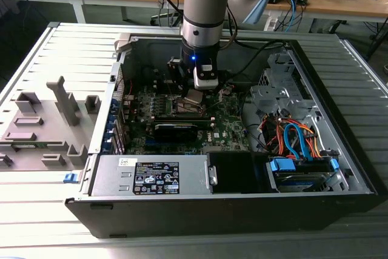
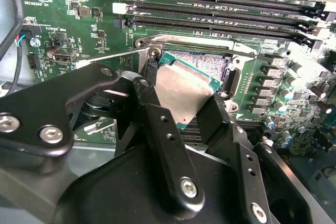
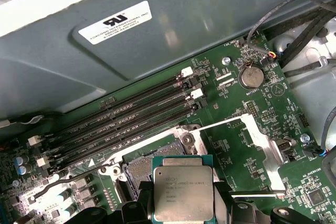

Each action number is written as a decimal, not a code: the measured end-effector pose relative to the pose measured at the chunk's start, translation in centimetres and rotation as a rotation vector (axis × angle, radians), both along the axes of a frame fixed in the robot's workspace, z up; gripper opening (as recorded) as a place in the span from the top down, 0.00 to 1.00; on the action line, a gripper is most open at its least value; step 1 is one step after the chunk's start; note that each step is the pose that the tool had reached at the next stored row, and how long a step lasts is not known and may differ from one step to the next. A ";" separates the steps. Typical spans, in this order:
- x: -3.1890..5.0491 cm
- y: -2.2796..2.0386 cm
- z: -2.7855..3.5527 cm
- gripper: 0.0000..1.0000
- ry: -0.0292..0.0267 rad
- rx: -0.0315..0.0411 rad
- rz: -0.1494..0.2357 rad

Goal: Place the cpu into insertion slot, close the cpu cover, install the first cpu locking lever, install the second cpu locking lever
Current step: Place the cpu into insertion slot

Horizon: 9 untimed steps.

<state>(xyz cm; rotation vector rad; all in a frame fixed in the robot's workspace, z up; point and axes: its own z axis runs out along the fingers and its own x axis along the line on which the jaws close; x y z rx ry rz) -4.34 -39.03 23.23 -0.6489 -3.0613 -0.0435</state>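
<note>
CPU [image 2: 184,93] is in your jaws: the gripper [image 2: 181,106] pinches the chip by two opposite edges, one black finger on each side, metal top facing the cameras. In the exterior view the gripper [image 1: 203,86] hangs inside the open computer case [image 1: 339,150], low over the green circuit board [image 1: 227,122].

Watch the chip against the insertion slot [image 3: 137,169]. In the first wrist view the CPU [image 3: 182,187] covers part of the socket. The uncovered part, with its dark field of contacts, lies on the chip's side towards the long memory slots [image 3: 131,119]. So you are holding the chip over the socket but offset from it, away from those memory slots. I judge it to be unseated, because in the second wrist view the insertion slot [image 2: 207,61] shows past the chip's far edge and the chip looks tilted to the board.

The chip is square, so no long axis helps you; go by the edges. In the first wrist view they run close to parallel with the socket's silver frame. Whether the chip's corner mark agrees with the socket's, I cannot tell.

The CPU cover [image 3: 269,150] is swung open and lies flat beside the socket, on the side towards the round coin battery [image 3: 251,76]. It is well clear of the chip and the jaws.
</note>
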 end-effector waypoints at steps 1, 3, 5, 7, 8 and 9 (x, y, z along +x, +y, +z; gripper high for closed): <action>0.00 0.00 -0.01 0.45 0.0000 0.0000 -0.001; 0.00 0.00 -0.03 0.45 0.0000 0.0000 -0.005; 0.00 0.00 -0.06 0.45 0.0000 0.0000 -0.008; 0.00 0.00 -0.07 0.45 0.0000 0.0000 -0.010; 0.00 0.00 -0.09 0.45 0.0000 0.0000 -0.011; 0.00 0.00 -0.09 0.45 0.0000 0.0000 -0.013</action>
